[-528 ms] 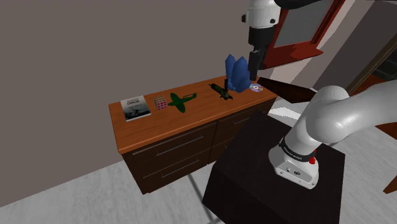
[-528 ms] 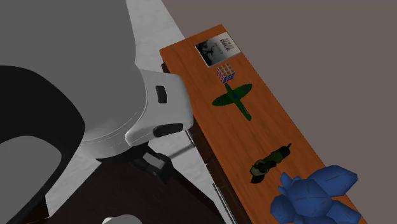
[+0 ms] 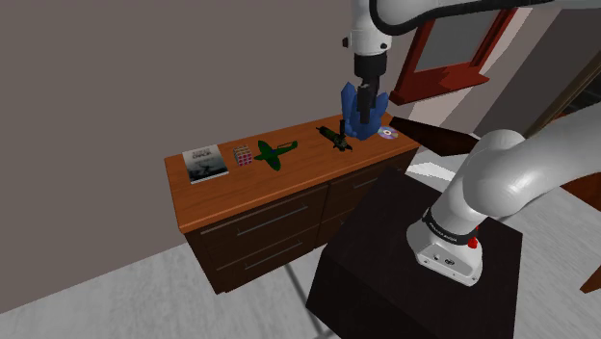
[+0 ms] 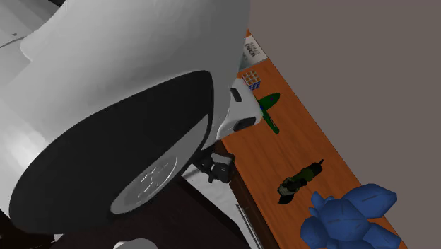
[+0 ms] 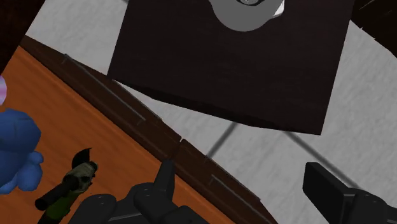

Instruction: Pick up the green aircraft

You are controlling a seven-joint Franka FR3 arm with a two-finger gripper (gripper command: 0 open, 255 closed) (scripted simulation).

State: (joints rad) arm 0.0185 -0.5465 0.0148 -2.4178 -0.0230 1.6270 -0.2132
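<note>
Pincer (image 3: 366,104) released, empty, near blue toy (image 3: 358,125); green aircraft (image 3: 274,153) well apart at eight o'clock, shoulder view. Hazard: low traverse clips it

Soft, even light falls across a simulated room, leaving the grey-brown wall (image 3: 144,77) flat and dull while the orange dresser top (image 3: 318,162) glows warm and uniform. The white arm (image 3: 520,173) carries the strongest shading, bright along its upper curve and fading to grey underneath. In the second exterior view its shell looms close to the lens, graded from white to mid-grey. The stand (image 3: 385,250) sits almost black with little surface detail, the pale floor (image 5: 362,108) is evenly lit, and the black gripper (image 5: 242,168) shows only faint grey edges
</note>
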